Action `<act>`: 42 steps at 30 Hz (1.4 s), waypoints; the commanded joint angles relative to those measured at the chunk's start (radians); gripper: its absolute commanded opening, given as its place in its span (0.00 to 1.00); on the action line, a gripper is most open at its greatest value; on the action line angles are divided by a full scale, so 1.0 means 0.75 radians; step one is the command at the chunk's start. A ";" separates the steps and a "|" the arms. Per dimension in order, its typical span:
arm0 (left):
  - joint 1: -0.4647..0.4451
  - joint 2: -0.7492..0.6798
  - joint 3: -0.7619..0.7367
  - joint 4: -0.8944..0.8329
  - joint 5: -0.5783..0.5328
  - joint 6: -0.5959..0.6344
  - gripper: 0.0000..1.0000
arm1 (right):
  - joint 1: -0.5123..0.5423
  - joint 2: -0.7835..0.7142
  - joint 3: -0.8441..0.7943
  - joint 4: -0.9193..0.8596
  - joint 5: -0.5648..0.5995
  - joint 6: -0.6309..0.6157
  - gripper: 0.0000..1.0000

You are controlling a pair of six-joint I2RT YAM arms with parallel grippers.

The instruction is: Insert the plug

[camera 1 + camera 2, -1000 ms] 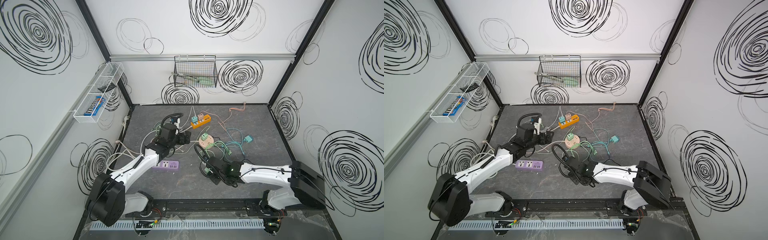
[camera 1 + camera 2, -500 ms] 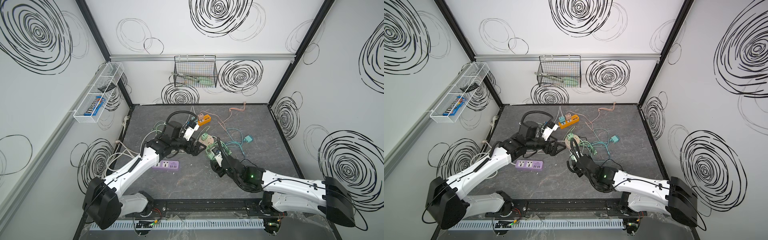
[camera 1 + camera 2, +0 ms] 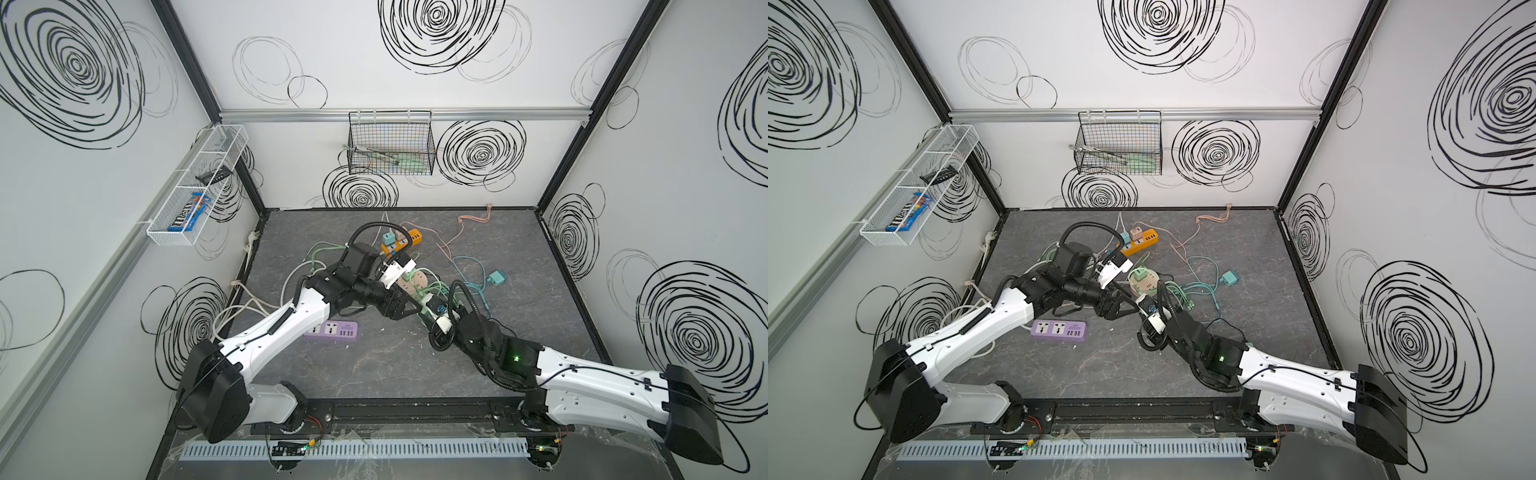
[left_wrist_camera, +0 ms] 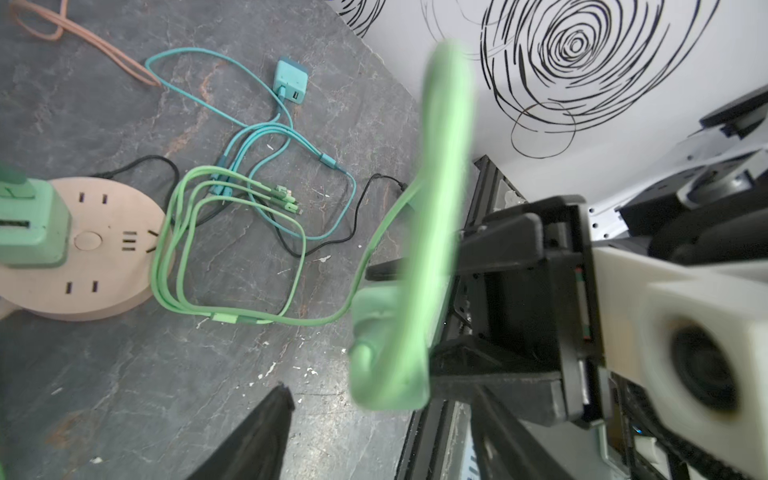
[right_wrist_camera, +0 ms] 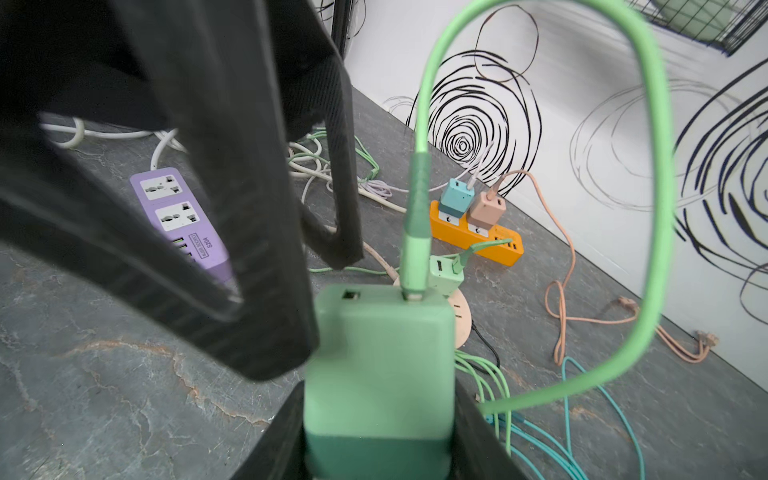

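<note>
One green USB charger, green cable attached, clamped between right gripper fingers; left gripper just left of it, fingers spread apart.

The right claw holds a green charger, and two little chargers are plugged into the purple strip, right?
Almost. The right claw does hold the green charger, but the two little chargers are plugged into the orange strip; the sockets of the purple strip are empty. The right wrist view shows it.

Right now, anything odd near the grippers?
Yes: the green cable plugged into the green charger, held by the right gripper, arcs up in a tall loose loop close to the open left gripper; it might snag.
</note>
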 commanded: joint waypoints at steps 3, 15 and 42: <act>-0.003 0.022 0.028 0.101 0.045 -0.062 0.62 | 0.011 -0.039 -0.006 0.110 -0.035 -0.126 0.44; 0.024 0.051 0.027 0.150 0.219 -0.082 0.38 | 0.016 -0.001 0.031 0.093 -0.068 -0.234 0.44; 0.396 -0.348 -0.125 0.284 -0.349 -0.218 0.00 | -1.111 0.659 0.461 -0.387 -0.910 0.915 0.97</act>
